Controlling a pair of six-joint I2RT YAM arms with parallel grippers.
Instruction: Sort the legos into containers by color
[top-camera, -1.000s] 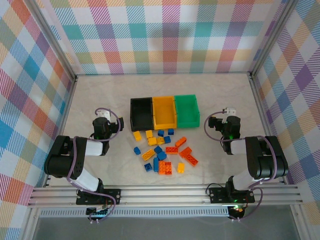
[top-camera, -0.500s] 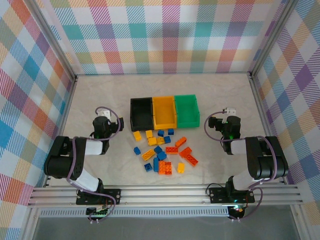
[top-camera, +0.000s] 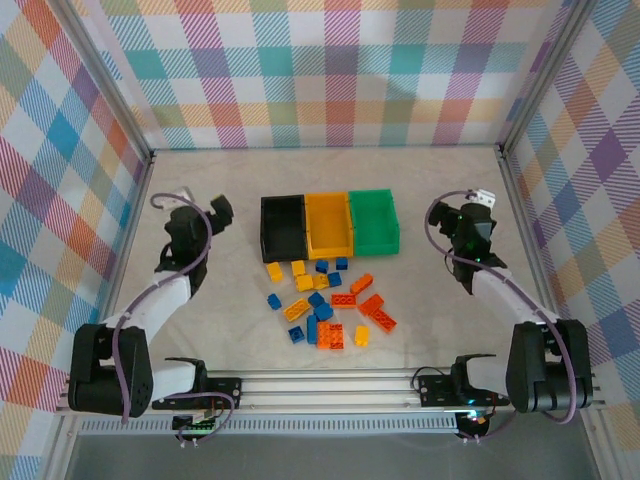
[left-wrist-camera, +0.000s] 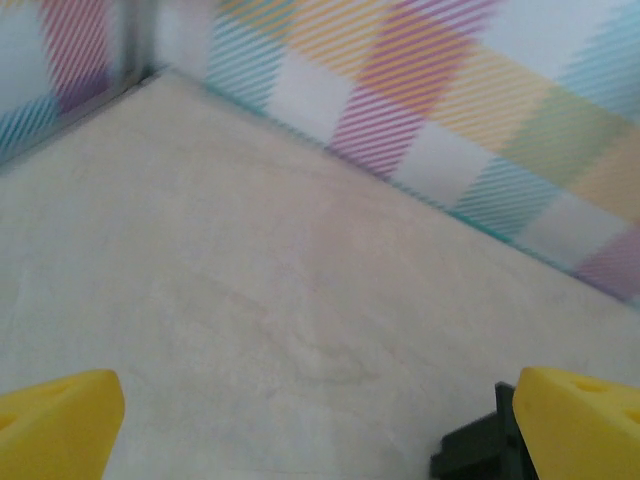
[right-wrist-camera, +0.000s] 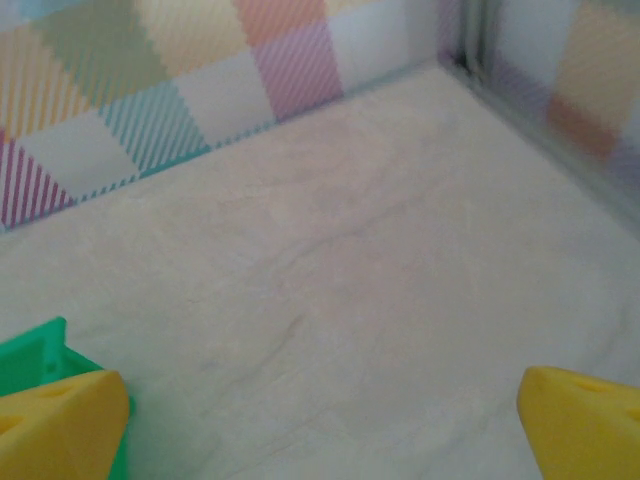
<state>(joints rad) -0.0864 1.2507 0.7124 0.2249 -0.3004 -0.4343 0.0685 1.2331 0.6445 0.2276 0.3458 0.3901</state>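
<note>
The legos (top-camera: 326, 300), yellow, blue and orange bricks, lie scattered on the table in front of the containers. The three containers stand in a row: a black bin (top-camera: 283, 199), a yellow bin (top-camera: 328, 196) and a green bin (top-camera: 373, 192). My left gripper (top-camera: 212, 212) hovers left of the black bin, open with nothing between its fingers (left-wrist-camera: 60, 425); a corner of the black bin (left-wrist-camera: 475, 450) shows at its right finger. My right gripper (top-camera: 456, 216) hovers right of the green bin, open and empty; the green bin's corner (right-wrist-camera: 35, 355) shows by its left finger (right-wrist-camera: 60, 425).
Plaid walls with metal corner posts (top-camera: 150, 152) close in the table on three sides. Bare table (top-camera: 320, 170) stretches behind the bins and to both sides of the brick pile. The arm bases stand on a rail (top-camera: 330, 385) at the near edge.
Both arms have unfolded from a tucked pose and reached forward. Each gripper now sits farther back, level with the bins. The bricks and bins have not moved.
</note>
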